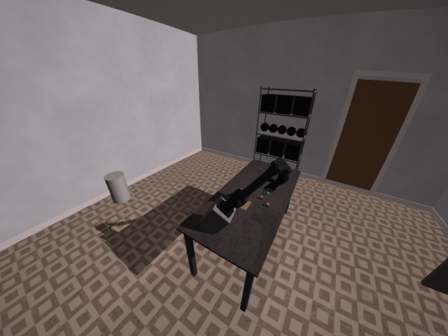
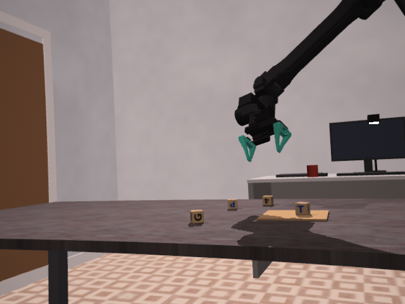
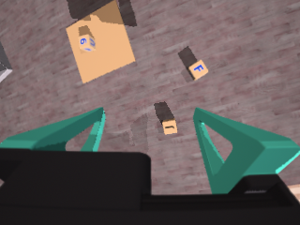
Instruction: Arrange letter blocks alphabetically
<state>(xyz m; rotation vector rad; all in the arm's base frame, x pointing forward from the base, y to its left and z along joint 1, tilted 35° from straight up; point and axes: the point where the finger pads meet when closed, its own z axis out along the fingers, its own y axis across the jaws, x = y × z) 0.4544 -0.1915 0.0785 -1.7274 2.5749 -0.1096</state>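
Black arm [image 1: 258, 182] [image 2: 307, 45] angled down above the table [image 1: 249, 231] [image 2: 130, 222] [image 3: 37, 94], tool [image 1: 267, 191] [image 2: 264, 156] [image 3: 149, 112] tilted, its green fingertips [image 2: 249, 158] wide apart.

"Pretty dim in here, isn't it?"

"From above, yes: the far wall [image 1: 231, 65] and ceiling [image 1: 224, 12] look dull grey, while the left wall [image 1: 97, 90] is much paler."

"See the table's shadow [image 1: 159, 224] on the floor [image 1: 325, 289]?"

"Broad and dark, with crisp edges. From the side, a jagged shadow crosses the table [image 1: 249, 234] [image 2: 130, 225] [image 3: 150, 89] and reaches the mat [image 1: 246, 205] [image 2: 281, 215] [image 3: 105, 52]."

"And up close?"

"Short, dark block shadows all fall one way. Fine detail is soft, and the arm [image 1: 258, 182] [image 2: 304, 49] is nearly solid black. I can't place the lamp."
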